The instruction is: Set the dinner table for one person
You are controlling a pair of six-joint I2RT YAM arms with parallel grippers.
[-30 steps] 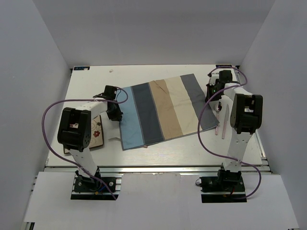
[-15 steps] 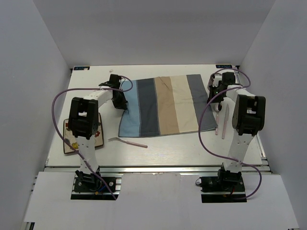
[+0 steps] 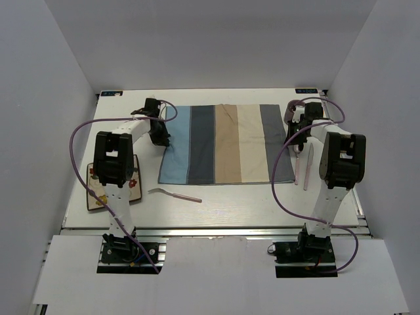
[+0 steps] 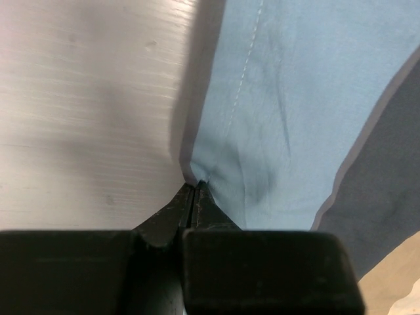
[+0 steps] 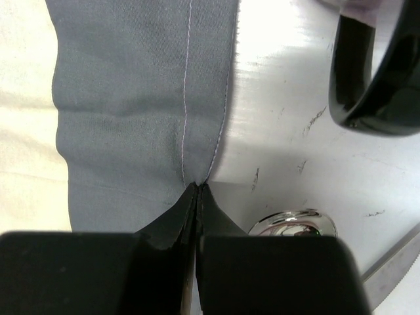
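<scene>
The striped placemat (image 3: 226, 144) lies flat and square on the dinner table (image 3: 230, 207). My left gripper (image 3: 161, 136) sits at the mat's left side. In the left wrist view it (image 4: 195, 186) is shut on the light blue edge (image 4: 262, 118), which puckers at the tips. At the mat's right side is my right gripper (image 3: 293, 139). The right wrist view shows it (image 5: 198, 186) shut on the grey hemmed edge (image 5: 144, 111). A pink-handled fork (image 3: 174, 193) lies just in front of the mat's left corner.
A brown square plate with a flower pattern (image 3: 115, 187) lies at the left, partly under the left arm. A pink-handled knife and spoon (image 3: 302, 164) lie right of the mat; the spoon bowl (image 5: 293, 223) is beside my right fingers. A purple cable (image 5: 371, 79) loops above it.
The placemat has swung from askew to square with the table. My left gripper moved toward the back and closed on its blue edge, uncovering the fork. The right gripper kept its grip.
</scene>
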